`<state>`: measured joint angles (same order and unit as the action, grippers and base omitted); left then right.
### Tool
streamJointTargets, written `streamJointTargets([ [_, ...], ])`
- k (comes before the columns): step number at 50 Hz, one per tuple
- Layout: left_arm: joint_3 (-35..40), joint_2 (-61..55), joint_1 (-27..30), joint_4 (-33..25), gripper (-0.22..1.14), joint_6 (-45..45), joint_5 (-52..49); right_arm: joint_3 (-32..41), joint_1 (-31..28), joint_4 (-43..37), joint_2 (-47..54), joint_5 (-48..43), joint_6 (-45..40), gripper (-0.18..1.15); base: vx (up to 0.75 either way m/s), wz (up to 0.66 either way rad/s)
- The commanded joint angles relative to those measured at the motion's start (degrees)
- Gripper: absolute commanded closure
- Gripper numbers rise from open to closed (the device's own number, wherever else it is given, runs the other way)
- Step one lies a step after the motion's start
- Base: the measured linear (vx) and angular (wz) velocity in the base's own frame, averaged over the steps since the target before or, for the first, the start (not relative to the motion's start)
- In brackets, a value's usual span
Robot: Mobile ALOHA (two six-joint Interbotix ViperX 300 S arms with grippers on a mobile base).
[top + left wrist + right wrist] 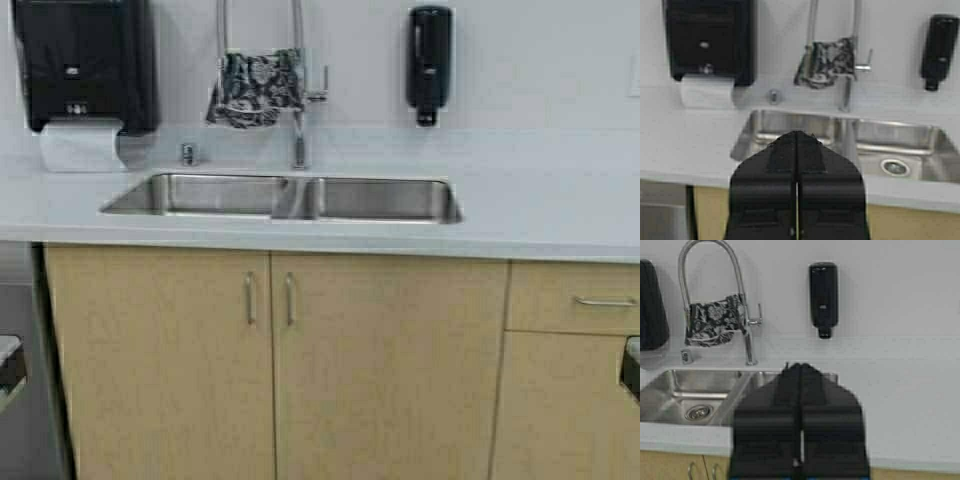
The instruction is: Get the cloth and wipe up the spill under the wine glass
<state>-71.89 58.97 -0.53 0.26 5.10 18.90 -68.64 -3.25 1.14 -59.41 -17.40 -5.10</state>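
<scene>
both hands closed, empty, seen only in wrist views; cloth draped over faucet.

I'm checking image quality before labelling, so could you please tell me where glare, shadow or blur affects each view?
High view: soft throughout, the cloth pattern smeared, a mild sheen in the sink. Left wrist view: the shut left claw is a dark mass blocking the lower middle. Right wrist view: the shut right claw likewise; the faucet shows bright highlights.
</scene>
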Motion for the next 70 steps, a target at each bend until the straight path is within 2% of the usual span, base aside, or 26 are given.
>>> streamJointTargets([
  [1, 0.6, -0.5, -0.1, 0.2, 0.89, 0.1, 0.4, 1.0, -0.1, 0.3, 0.2, -0.5, -0.1, 0.92, 0.37, 0.22],
  [22, 0.5, -0.2, 0.0, 0.2, 0.89, 0.2, 0.4, 0.9, -3.3, 0.9, -0.4, -0.5, -0.6, 0.92, 0.36, 0.2],
  [47, 0.0, 0.2, 0.0, 0.1, 0.89, 0.3, 2.1, 1.1, -3.9, 1.6, -0.5, 1.4, -0.7, 0.92, 0.33, 0.1],
  [61, -0.6, 6.8, -0.1, 0.2, 0.89, 0.4, -3.7, 6.9, -10.5, 6.6, 3.4, 14.9, -0.3, 0.92, 0.31, 0.03],
  [70, -1.1, 9.5, 0.0, 0.1, 0.89, 0.5, -4.1, 12.0, -17.2, 6.0, 10.9, 14.9, -1.1, 0.92, 0.29, 0.01],
])
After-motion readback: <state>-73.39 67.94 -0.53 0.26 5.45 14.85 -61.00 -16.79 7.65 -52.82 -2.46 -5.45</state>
